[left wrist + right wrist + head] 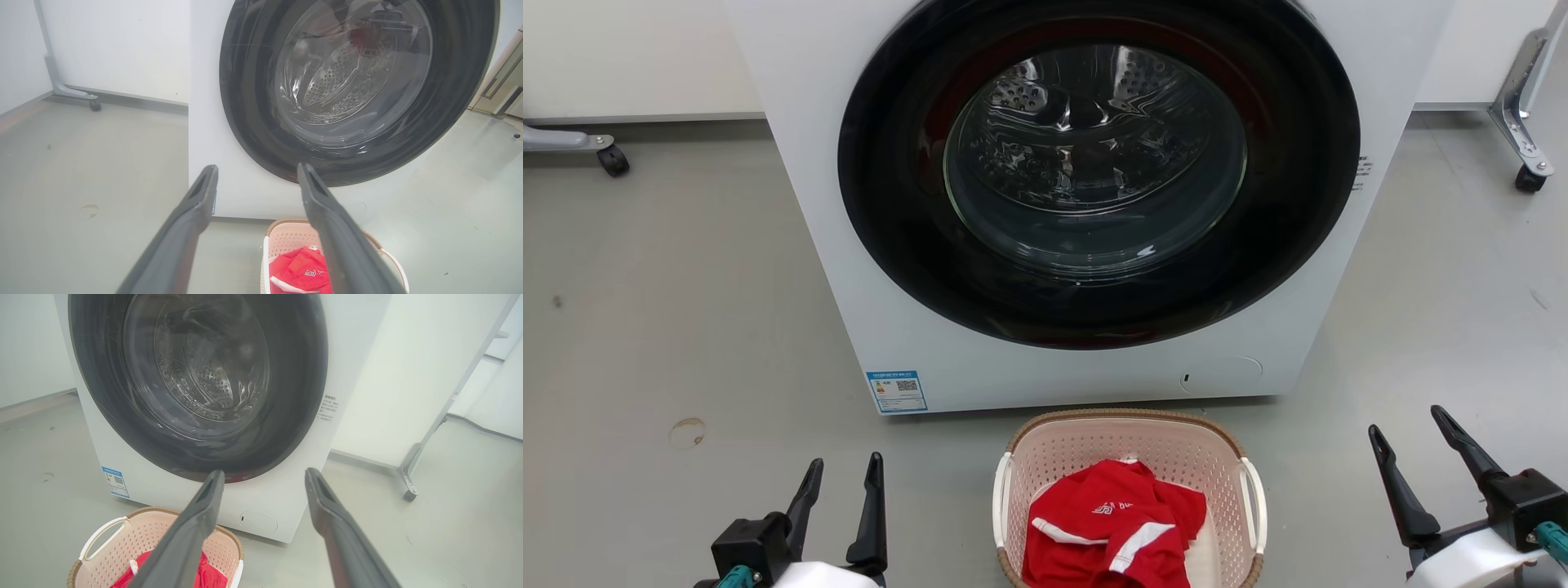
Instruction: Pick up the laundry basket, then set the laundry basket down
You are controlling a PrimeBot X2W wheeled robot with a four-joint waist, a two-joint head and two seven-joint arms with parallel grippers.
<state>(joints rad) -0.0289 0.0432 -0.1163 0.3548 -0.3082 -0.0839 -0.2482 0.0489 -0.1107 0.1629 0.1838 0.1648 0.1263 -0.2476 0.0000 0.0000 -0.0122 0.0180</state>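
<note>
Pink laundry basket (1094, 449) is sitting unlifted on the floor (686, 327) while the left hand (845, 462) and right hand (1406, 420) are hovering wide open, empty.

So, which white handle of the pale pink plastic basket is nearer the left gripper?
The left handle; the right handle lies beyond the red garment, toward the right gripper.

A blue-edged QR-code sticker (897, 391) sits below-left of the washing machine door (1094, 163), its print unreadably small. Grey lettering (1364, 173) right of the door and the white logo (1104, 508) on the red garment (1094, 539) are illegible.
</note>
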